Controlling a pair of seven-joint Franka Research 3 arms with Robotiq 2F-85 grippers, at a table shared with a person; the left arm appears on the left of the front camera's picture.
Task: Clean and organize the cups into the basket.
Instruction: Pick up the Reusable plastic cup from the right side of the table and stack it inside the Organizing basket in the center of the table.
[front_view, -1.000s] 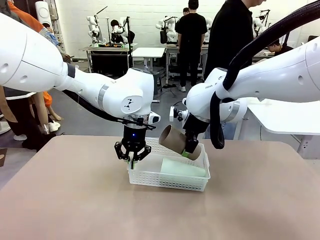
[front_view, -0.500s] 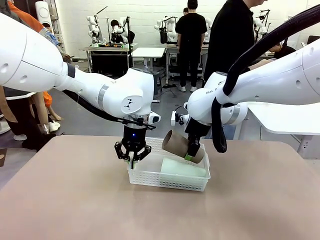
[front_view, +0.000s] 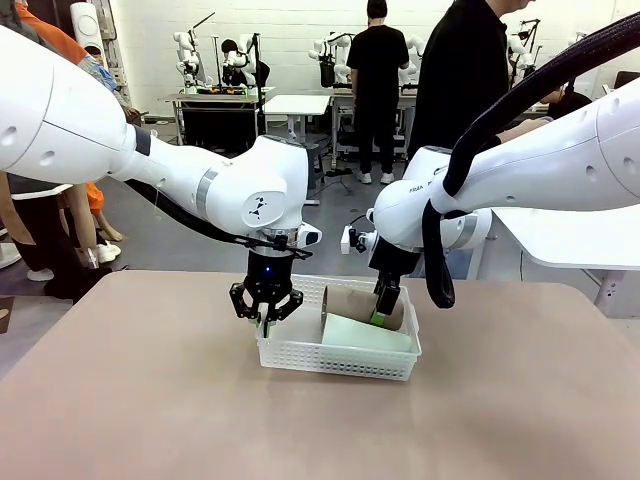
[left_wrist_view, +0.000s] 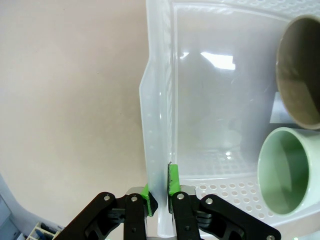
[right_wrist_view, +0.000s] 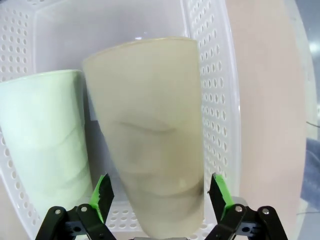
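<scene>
Mesh-perforated white plastic basket (front_view: 335, 362) was clamped at its 9 o'clock wall by the downward-pointed left gripper (left_wrist_view: 160, 186), smooth tapered tan cup (right_wrist_view: 150, 145) was laid beside the mint cup (right_wrist_view: 45, 140), right gripper (right_wrist_view: 160, 189) was spread, nothing grasped.

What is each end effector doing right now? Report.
Left end effector: closed, gripping the basket by its wall.
Right end effector: open, straddling the tan cup lying in the basket.
</scene>
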